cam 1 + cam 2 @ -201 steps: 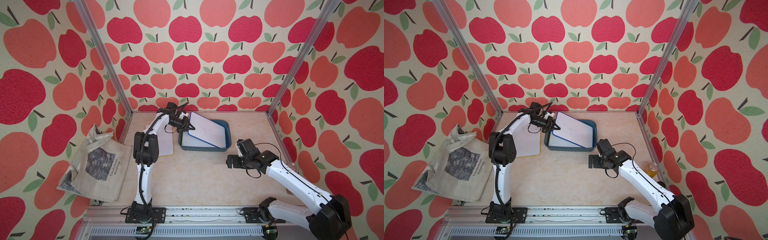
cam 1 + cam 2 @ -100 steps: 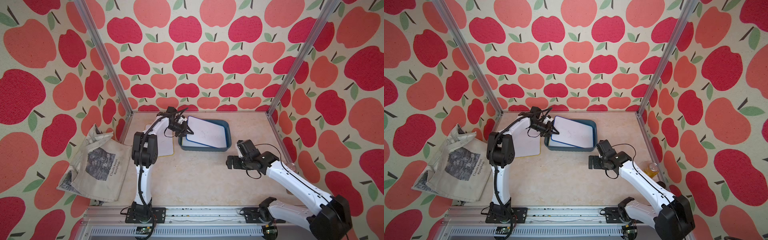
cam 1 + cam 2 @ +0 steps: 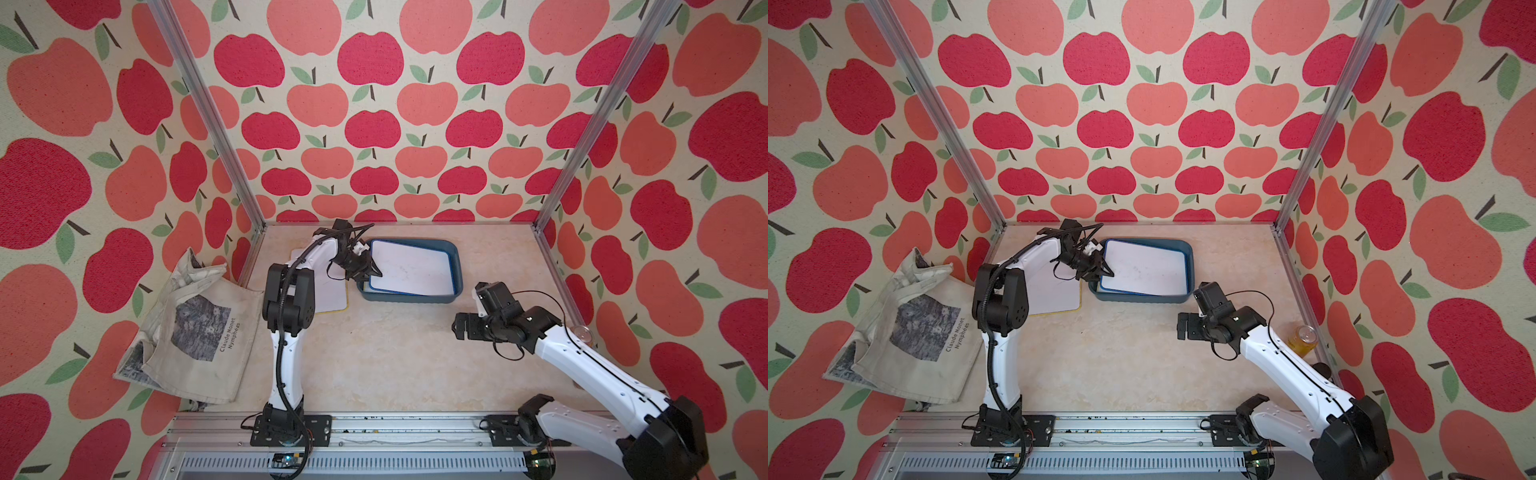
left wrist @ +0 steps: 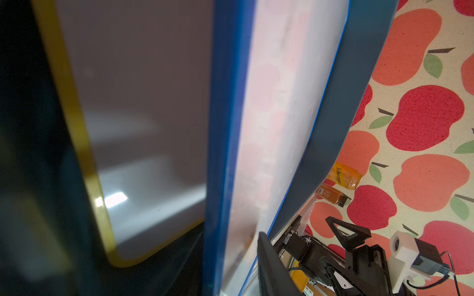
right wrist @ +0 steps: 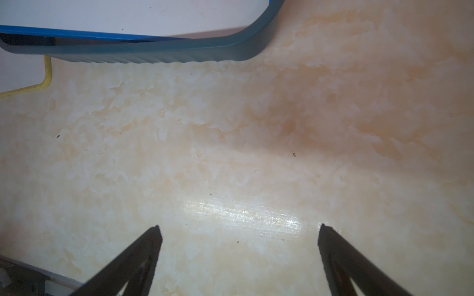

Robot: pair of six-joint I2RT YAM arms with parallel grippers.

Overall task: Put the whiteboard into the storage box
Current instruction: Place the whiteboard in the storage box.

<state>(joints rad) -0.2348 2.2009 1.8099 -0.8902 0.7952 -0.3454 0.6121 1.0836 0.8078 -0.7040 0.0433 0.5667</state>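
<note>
Table [image 3: 386,353] centre bare, wide passage between arms. Back: storage box [image 3: 407,299], blue-framed whiteboard [image 3: 409,268] covering most of it. Just left, yellow-framed whiteboard [image 3: 332,297] flat under left arm [image 3: 286,299]. Can [image 3: 1304,340] stands by right frame post.

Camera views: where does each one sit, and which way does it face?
Top views: high at the front, looking down; left arm, right arm, left gripper at the whiteboard tilted in the storage box.
Left wrist: beside the whiteboard's blue edge, facing the right arm; both own fingers show.
Right wrist: over the table, facing down; right gripper open.
Shared: all show the storage box.
</note>
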